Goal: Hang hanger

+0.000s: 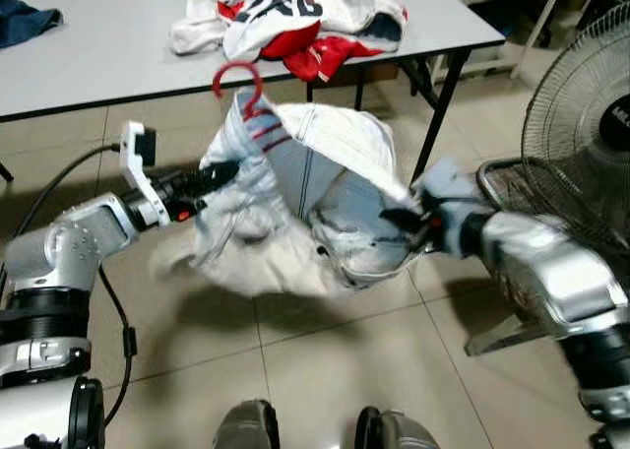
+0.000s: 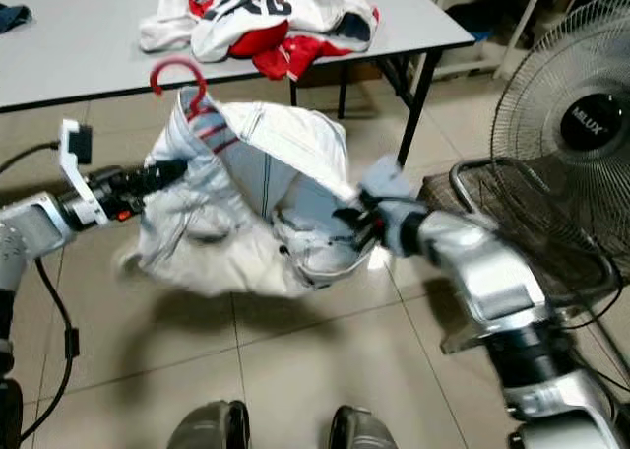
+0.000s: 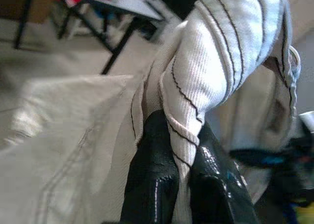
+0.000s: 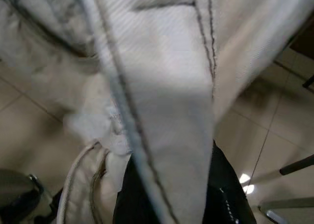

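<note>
Down at the bottom, the robot's two feet stand on the tiled floor. Above them both arms are raised and a white garment sags between them, clear of the floor. The left gripper has its black fingers pinched together on a ribbed, striped edge of the cloth at the garment's left side. The right gripper is clamped on the fabric at the opposite side; from its wrist camera the cloth drapes right over the fingers, which close on a fold.

A red hanger sits inside the garment, its hook sticking up out of the collar at the top left, in the air just in front of the table's near edge.

To the right stands a floor fan, close beside the right arm. Beyond is a grey table, with a heap of white and red clothes near its near right corner and a dark blue cloth at its left edge.
</note>
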### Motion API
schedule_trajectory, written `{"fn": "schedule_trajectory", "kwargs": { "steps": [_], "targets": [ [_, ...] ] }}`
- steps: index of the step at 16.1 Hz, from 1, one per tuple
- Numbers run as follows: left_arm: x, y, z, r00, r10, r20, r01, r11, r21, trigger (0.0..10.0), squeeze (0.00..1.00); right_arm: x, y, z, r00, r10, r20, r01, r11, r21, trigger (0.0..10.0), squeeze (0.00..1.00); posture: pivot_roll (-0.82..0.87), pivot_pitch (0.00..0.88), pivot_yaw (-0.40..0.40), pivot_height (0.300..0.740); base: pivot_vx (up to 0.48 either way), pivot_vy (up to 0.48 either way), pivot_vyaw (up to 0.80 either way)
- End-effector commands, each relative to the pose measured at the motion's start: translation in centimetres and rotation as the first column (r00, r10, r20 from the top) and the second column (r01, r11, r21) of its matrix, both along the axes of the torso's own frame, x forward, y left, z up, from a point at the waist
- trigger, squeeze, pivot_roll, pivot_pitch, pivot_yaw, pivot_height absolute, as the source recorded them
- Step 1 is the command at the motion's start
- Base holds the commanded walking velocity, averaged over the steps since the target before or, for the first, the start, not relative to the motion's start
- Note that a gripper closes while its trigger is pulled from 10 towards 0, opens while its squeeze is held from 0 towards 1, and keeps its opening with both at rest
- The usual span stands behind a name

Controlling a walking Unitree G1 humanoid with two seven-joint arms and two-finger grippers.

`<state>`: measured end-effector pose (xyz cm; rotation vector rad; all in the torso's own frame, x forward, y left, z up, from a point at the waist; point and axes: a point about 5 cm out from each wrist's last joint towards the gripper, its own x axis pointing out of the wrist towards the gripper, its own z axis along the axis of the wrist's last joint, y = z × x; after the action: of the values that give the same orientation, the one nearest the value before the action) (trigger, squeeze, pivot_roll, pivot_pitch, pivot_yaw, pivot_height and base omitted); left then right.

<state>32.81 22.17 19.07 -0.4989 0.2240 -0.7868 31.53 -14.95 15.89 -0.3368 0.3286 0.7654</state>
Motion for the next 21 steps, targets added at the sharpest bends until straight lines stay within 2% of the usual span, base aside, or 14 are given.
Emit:
{"fn": "schedule_trajectory", "kwargs": {
  "steps": [1, 5, 8, 9, 10, 12, 13, 14, 15, 17, 18, 19, 20, 21],
  "targets": [
    [-0.6, -1.3, 2.3, 0.99, -0.087, 0.113, 0.093, 0.995, -0.045, 0.0, 0.0, 0.6, 0.8, -1.6, 0.999, -0.048, 0.01, 0.048, 0.999, -0.017, 0.0, 0.0, -0.06, 0.126, 0.037, 0.74, 0.0, 0.0, 0.0],
    [-2.8, -2.8, 1.6, 0.957, -0.254, 0.137, 0.24, 0.964, 0.113, 0.0, 0.0, 2.9, 2.3, -1.4, 0.983, -0.133, 0.125, 0.133, 0.991, 0.006, 0.0, 0.0, -0.05, 0.129, 0.034, 0.74, 0.0, 0.0, 0.0],
    [-5.1, -3.1, 3.0, 0.888, -0.413, 0.204, 0.38, 0.907, 0.182, 0.0, 0.0, 4.3, 2.4, -1.8, 0.968, -0.118, 0.22, 0.142, 0.985, -0.099, 0.0, 0.0, -0.05, 0.129, 0.022, 0.74, 0.0, 0.0, 0.0],
    [-5.4, -3.2, 3.2, 0.876, -0.434, 0.211, 0.399, 0.897, 0.191, 0.0, 0.0, 4.4, 2.3, -1.9, 0.967, -0.11, 0.231, 0.14, 0.983, -0.116, 0.0, 0.0, -0.05, 0.129, 0.022, 0.74, 0.0, 0.0, 0.0],
    [-5.3, -3.4, 3.6, 0.873, -0.418, 0.252, 0.375, 0.905, 0.201, 0.0, 0.0, 4.4, 2.6, -2.3, 0.966, -0.084, 0.243, 0.121, 0.982, -0.143, 0.0, 0.0, -0.05, 0.129, 0.013, 0.74, 0.0, 0.0, 0.0],
    [-4.3, -4.0, 4.7, 0.866, -0.344, 0.362, 0.304, 0.938, 0.165, 0.0, 0.0, 3.8, 4.4, -3.5, 0.97, -0.01, 0.244, 0.051, 0.985, -0.164, 0.0, 0.0, -0.05, 0.128, 0.015, 0.74, 0.0, 0.0, 0.0],
    [-4.5, -4.2, 4.8, 0.858, -0.357, 0.369, 0.325, 0.934, 0.15, 0.0, 0.0, 3.7, 4.7, -3.8, 0.969, 0.004, 0.246, 0.04, 0.984, -0.174, 0.0, 0.0, -0.05, 0.128, 0.015, 0.74, 0.0, 0.0, 0.0],
    [-4.8, -4.3, 4.9, 0.848, -0.377, 0.372, 0.352, 0.926, 0.136, 0.0, 0.0, 3.7, 4.8, -4.1, 0.968, 0.01, 0.252, 0.039, 0.981, -0.188, 0.0, 0.0, -0.05, 0.127, 0.017, 0.74, 0.0, 0.0, 0.0],
    [-5.9, -4.8, 5.2, 0.814, -0.453, 0.363, 0.457, 0.886, 0.08, 0.0, 0.0, 3.8, 4.9, -4.9, 0.969, 0.008, 0.249, 0.046, 0.976, -0.213, 0.0, 0.0, -0.05, 0.126, 0.019, 0.74, 0.0, 0.0, 0.0],
    [-7.2, -4.8, 5.0, 0.776, -0.537, 0.331, 0.54, 0.836, 0.091, 0.0, 0.0, 4.3, 4.2, -5.2, 0.968, -0.04, 0.248, 0.098, 0.969, -0.226, 0.0, 0.0, -0.05, 0.126, 0.019, 0.74, 0.0, 0.0, 0.0],
    [-7.2, -4.8, 5.0, 0.776, -0.537, 0.331, 0.54, 0.836, 0.091, 0.0, 0.0, 4.3, 4.2, -5.2, 0.968, -0.04, 0.248, 0.098, 0.969, -0.226, 0.0, 0.0, -0.05, 0.126, 0.019, 0.74, 0.0, 0.0, 0.0],
    [-7.8, -4.7, 4.4, 0.765, -0.574, 0.292, 0.562, 0.817, 0.133, 0.0, 0.0, 4.7, 3.6, -5.1, 0.964, -0.067, 0.259, 0.128, 0.966, -0.227, 0.0, 0.0, -0.05, 0.123, 0.015, 0.74, 0.0, 0.0, 0.0],
    [-8.2, -4.4, 3.1, 0.762, -0.607, 0.224, 0.563, 0.793, 0.233, 0.0, 0.0, 5.1, 2.8, -4.7, 0.957, -0.09, 0.276, 0.155, 0.962, -0.225, 0.0, 0.0, -0.05, 0.122, 0.012, 0.74, 0.0, 0.0, 0.0],
    [-8.3, -4.5, 2.5, 0.767, -0.609, 0.204, 0.549, 0.786, 0.284, 0.0, 0.0, 5.3, 2.3, -4.5, 0.954, -0.095, 0.283, 0.163, 0.96, -0.227, 0.0, 0.0, -0.05, 0.122, 0.01, 0.74, 0.0, 0.0, 0.0]
  ]
}}
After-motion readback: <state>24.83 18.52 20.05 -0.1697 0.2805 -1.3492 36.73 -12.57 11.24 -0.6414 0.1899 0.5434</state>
